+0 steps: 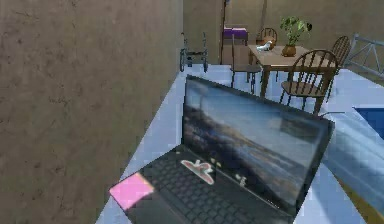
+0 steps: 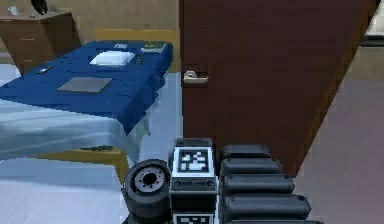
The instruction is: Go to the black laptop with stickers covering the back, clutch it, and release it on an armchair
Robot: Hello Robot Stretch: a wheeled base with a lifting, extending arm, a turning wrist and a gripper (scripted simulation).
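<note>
1. Closest in the forward view is a black laptop [image 1: 240, 140], lid up and screen lit, held up above the pale floor [image 1: 160, 150] right in front of the robot. Its back is turned away, so no stickers there can be checked. A pink patch [image 1: 132, 190] sits on its near left corner. A brown wall [image 1: 80, 90] runs along the forward view's left. Well beyond the laptop stands a far surface [image 1: 285, 55] with a potted plant [image 1: 292, 35] and wooden chairs [image 1: 310, 75] around it.

2. In the arm side view, the arm [image 2: 255, 185] lies low at the bottom edge, with a white marker square [image 2: 194, 163] and the claw [image 2: 150, 188] just left of it. I cannot make out the claw's far end, so I cannot tell how its fingers stand. Past it are a brown door [image 2: 270, 70] and, to the left, a bed [image 2: 90, 90] with a blue cover and a pillow [image 2: 108, 59].

3. Judgement: the laptop is already grasped and being carried. The arm faces the door, and the next move is to carry the laptop to an armchair and release it there.
</note>
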